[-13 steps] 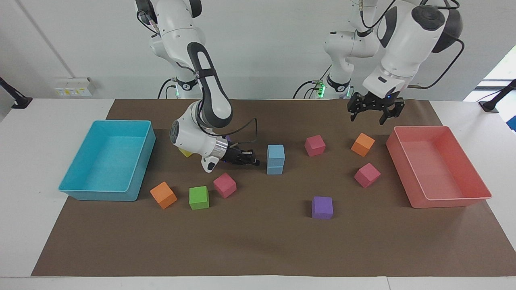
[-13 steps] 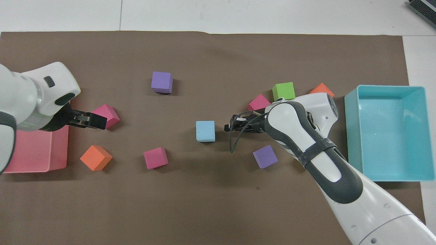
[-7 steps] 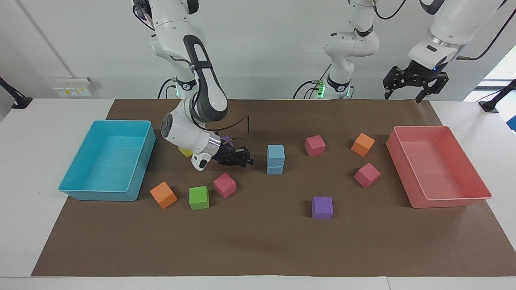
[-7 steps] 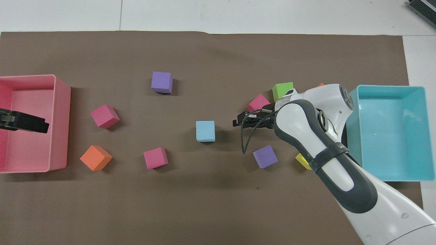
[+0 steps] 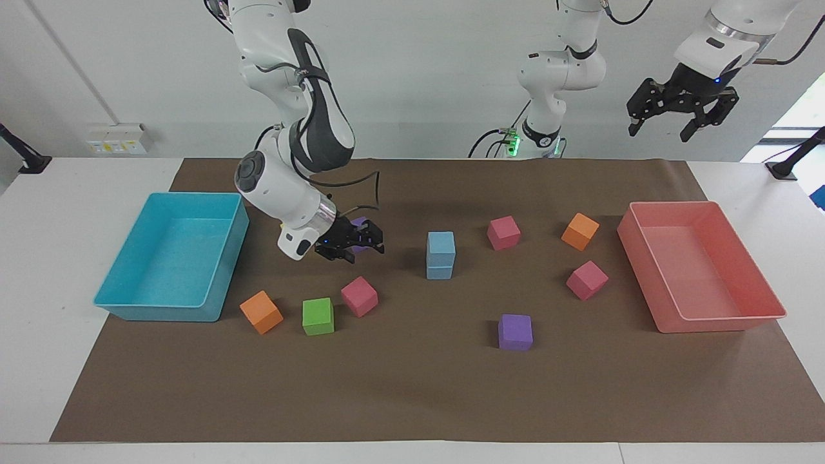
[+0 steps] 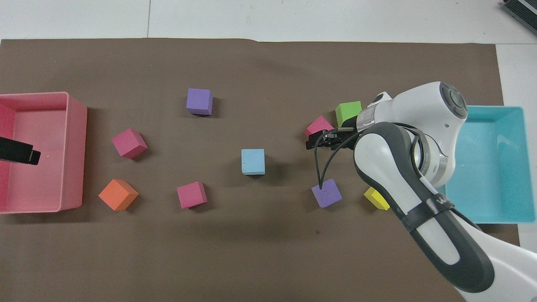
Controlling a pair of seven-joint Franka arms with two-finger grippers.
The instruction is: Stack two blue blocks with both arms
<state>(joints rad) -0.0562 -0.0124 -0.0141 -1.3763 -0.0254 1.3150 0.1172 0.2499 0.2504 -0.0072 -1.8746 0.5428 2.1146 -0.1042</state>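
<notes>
Stacking looks done: two blue blocks (image 5: 441, 255) stand one atop the other mid-frame. Left end effector (image 5: 683, 120) released, high at upper right. Right end effector (image 5: 351, 243) released, empty, left of stack. Next: clearing away without nudging.

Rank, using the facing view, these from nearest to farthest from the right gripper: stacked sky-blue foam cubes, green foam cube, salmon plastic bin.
From the right gripper:
1. Green foam cube, farther from the robots.
2. Stacked sky-blue foam cubes, mid-table.
3. Salmon plastic bin, left arm's end.
</notes>
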